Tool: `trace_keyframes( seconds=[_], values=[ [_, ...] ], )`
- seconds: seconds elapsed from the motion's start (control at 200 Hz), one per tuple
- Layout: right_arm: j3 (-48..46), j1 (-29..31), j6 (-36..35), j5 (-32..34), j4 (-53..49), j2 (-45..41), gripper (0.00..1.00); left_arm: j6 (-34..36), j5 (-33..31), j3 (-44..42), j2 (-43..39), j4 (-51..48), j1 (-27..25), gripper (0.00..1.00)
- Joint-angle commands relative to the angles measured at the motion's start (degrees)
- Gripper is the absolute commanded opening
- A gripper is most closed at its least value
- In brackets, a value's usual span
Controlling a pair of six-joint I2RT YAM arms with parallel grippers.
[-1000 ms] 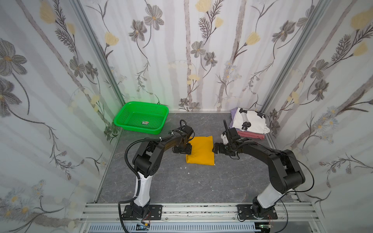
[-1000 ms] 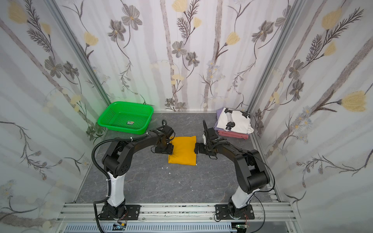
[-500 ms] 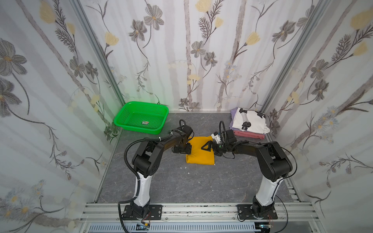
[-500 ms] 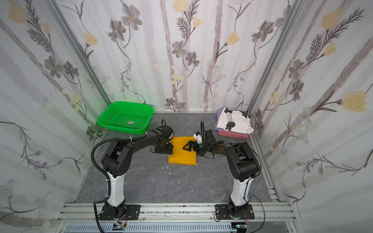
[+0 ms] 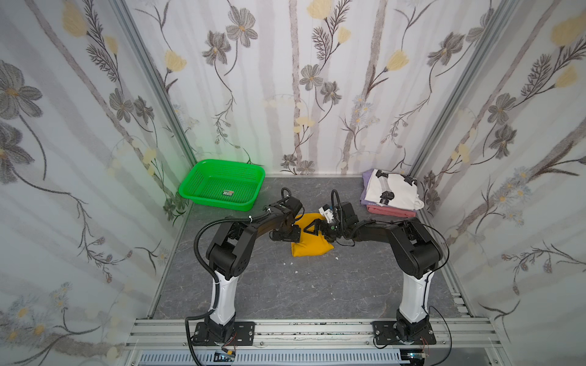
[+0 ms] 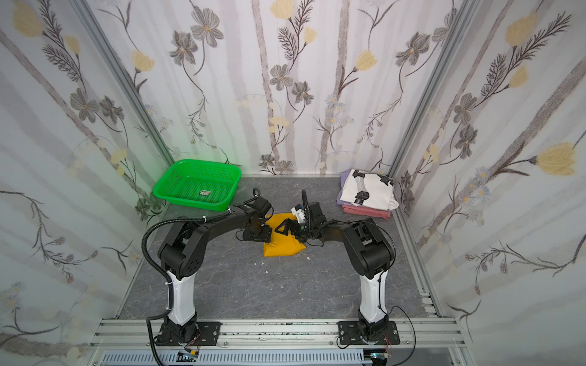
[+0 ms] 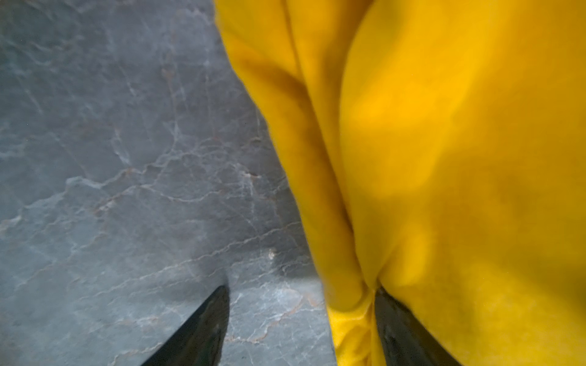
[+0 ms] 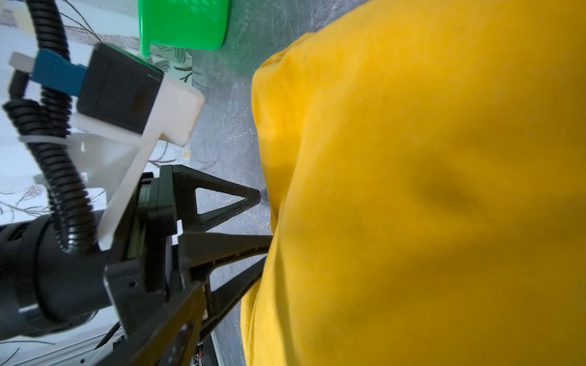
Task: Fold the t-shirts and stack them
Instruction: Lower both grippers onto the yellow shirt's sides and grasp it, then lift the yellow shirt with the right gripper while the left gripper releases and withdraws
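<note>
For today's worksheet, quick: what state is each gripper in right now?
Left gripper: open, straddling the yellow t-shirt edge.
Right gripper: cannot be told.

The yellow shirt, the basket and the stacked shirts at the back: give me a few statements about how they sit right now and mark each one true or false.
1. The yellow shirt lies on the table, not on the stack. True.
2. The green basket holds a folded shirt. False: only a small tag lies in it.
3. In the back right corner, the white printed shirt lies topmost and the pink shirt lowest. True.
4. The left fingers are pressed shut. False: they stand apart at the yellow shirt's edge.
</note>
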Motion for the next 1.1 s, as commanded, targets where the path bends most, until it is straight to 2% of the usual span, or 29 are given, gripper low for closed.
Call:
trace_keyframes(
  seconds=[0.0, 0.175, 0.375, 0.505, 0.585, 0.739, 0.954, 1.094],
  values=[
    [-0.33, 0.8, 1.24, 6.67, -8.71, 1.45, 0.86, -0.91, 3.47, -2.15, 2.37, -1.84, 0.44, 0.74],
    [1.11, 1.66, 1.05, 10.0, -11.22, 1.93, 0.69, -1.17, 4.12, -2.56, 2.28, -1.23, 0.4, 0.74],
    [5.71, 4.71, 1.26, 13.66, -15.29, 4.12, 0.72, -1.19, 4.52, -2.64, 2.15, -0.77, 0.33, 0.74],
    [7.42, 6.0, 1.89, 16.58, -16.62, 5.37, 0.69, -1.34, 4.7, -2.91, 2.03, -0.5, 0.32, 0.74],
    [8.43, 6.61, 1.5, 19.11, -18.54, 5.93, 0.59, -1.34, 4.71, -2.9, 1.89, -0.46, 0.26, 0.74],
    [10.02, 7.51, 0.4, 23.64, -22.44, 6.34, 0.33, -1.31, 4.7, -2.68, 1.58, -0.5, 0.34, 0.74],
    [9.19, 7.63, 0.15, 25.83, -22.39, 5.08, 0.06, -1.19, 4.77, -2.6, 0.92, -0.63, 0.37, 0.74],
    [8.87, 6.83, -1.12, 27.0, -22.09, 3.49, 0.0, -1.08, 6.22, -1.9, -1.84, -1.5, 1.12, 0.78]
  ],
)
